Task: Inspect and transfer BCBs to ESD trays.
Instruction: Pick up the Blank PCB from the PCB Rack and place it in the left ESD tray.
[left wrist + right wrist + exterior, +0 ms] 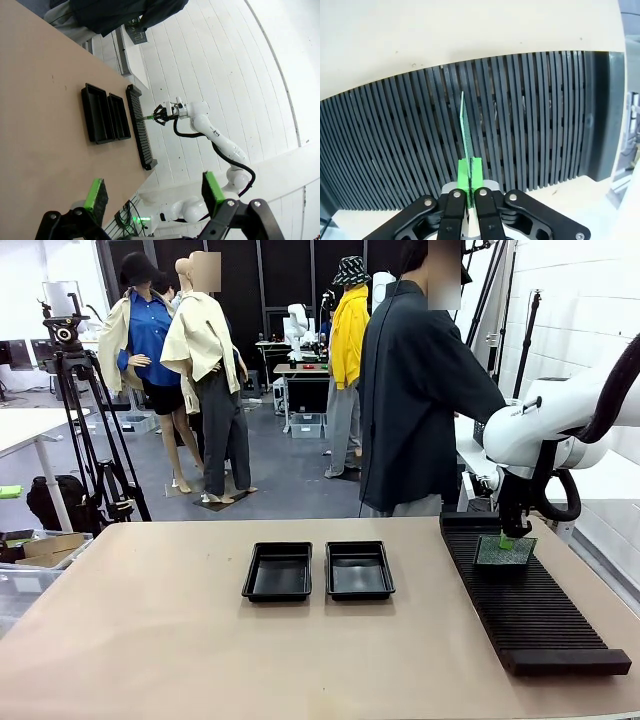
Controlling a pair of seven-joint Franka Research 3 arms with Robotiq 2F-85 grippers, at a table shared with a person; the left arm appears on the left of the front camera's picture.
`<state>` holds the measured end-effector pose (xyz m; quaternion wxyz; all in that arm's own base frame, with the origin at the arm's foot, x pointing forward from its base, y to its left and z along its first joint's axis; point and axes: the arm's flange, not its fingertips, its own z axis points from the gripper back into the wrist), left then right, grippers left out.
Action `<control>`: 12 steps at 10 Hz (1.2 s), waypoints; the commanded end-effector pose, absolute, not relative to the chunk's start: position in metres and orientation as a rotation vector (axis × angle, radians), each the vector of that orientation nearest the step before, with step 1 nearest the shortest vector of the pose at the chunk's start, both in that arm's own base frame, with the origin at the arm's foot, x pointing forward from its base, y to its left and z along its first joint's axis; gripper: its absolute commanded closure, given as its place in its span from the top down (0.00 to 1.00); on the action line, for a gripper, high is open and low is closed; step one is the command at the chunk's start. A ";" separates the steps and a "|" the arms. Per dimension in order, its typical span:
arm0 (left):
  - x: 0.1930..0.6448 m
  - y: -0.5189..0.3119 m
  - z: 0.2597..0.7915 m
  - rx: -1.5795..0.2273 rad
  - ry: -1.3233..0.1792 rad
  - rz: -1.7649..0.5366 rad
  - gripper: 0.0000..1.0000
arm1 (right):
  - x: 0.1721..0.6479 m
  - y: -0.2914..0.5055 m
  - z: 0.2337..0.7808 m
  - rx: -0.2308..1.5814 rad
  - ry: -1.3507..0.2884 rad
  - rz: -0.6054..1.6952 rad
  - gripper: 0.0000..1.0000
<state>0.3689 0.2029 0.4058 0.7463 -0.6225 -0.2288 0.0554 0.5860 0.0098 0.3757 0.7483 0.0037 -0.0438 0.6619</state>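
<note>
Right gripper (pixel 470 164) jaws pinch upright BCB (pixel 463 125) at rack (pixel 545 125).

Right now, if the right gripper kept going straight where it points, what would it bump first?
Probably the black slotted rack. The right gripper points down at it, shut on a green board that seems to stand on edge in the slots.
</note>
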 end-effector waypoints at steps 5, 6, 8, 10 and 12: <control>0.367 0.204 0.407 -1.362 -0.505 0.124 1.00 | 0.579 0.012 0.394 0.022 -0.058 1.472 0.00; 0.367 0.204 0.407 -1.362 -0.505 0.124 1.00 | 0.576 0.013 0.402 0.013 -0.057 1.482 0.00; 0.367 0.204 0.407 -1.362 -0.505 0.124 1.00 | 0.570 0.017 0.417 -0.013 -0.062 1.497 0.00; 0.367 0.204 0.407 -1.362 -0.505 0.124 1.00 | 0.564 0.021 0.431 -0.037 -0.060 1.505 0.00; 0.367 0.204 0.407 -1.362 -0.505 0.124 1.00 | 0.558 0.025 0.447 -0.040 -0.060 1.495 0.00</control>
